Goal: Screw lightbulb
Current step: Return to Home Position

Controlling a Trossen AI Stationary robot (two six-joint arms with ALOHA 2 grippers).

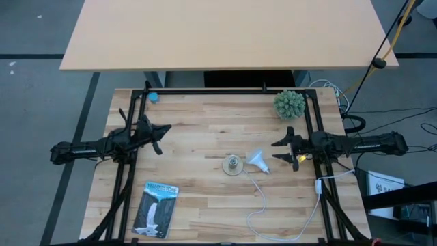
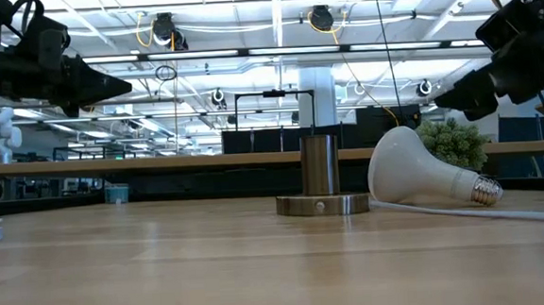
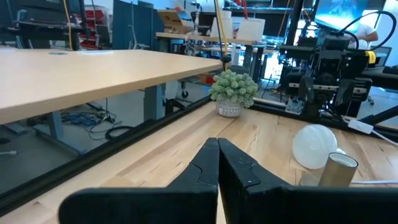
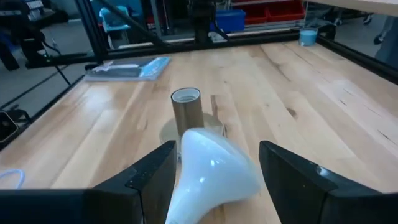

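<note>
The white lightbulb (image 1: 257, 161) lies on its side on the table. Its round globe (image 2: 407, 168) is next to the grey socket (image 1: 233, 165), and its silvery screw base (image 2: 485, 190) points toward the table's right edge. My right gripper (image 1: 276, 151) hangs open above the table just right of the bulb. In the right wrist view its fingers (image 4: 158, 171) stand on either side of the bulb (image 4: 211, 171) without touching it. My left gripper (image 1: 166, 128) waits shut at the table's left, raised and pointing level (image 3: 217, 158).
The socket's upright tube (image 4: 186, 109) stands on a round disc, and a white cord (image 1: 273, 219) runs from it toward the near right. A blue packaging card (image 1: 157, 207) lies at the near left. A small green plant (image 1: 289, 104) stands at the far right, and a blue object (image 1: 152, 97) at the far left.
</note>
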